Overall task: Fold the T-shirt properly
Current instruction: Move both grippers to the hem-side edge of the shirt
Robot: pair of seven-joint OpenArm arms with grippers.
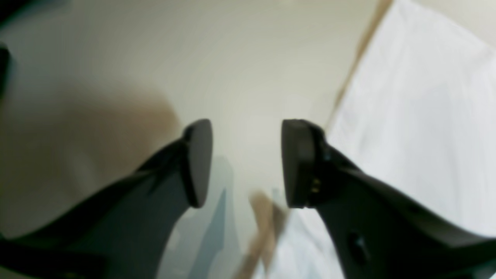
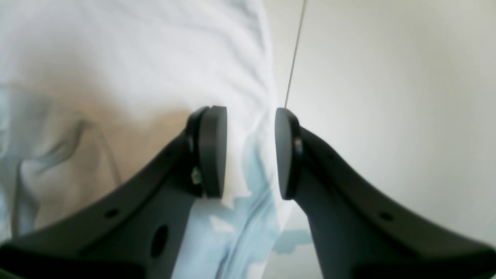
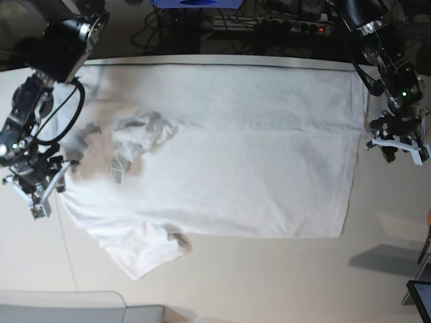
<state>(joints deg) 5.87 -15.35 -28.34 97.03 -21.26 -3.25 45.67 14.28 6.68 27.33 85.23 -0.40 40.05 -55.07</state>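
Across the middle of the base view lies the T-shirt (image 3: 222,175), partly folded, with left gripper (image 1: 247,162) parted empty off its right hem and right gripper (image 2: 250,151) parted astride its left edge; best pinched at matching corners, lifted evenly.

Leaving bare tabletop (image 3: 269,282) along the near side and right of the T-shirt (image 3: 236,161), with that garment blocking most of the middle, the left gripper (image 3: 399,147) hanging just off its right edge and the right gripper (image 3: 34,182) crowding its left edge.
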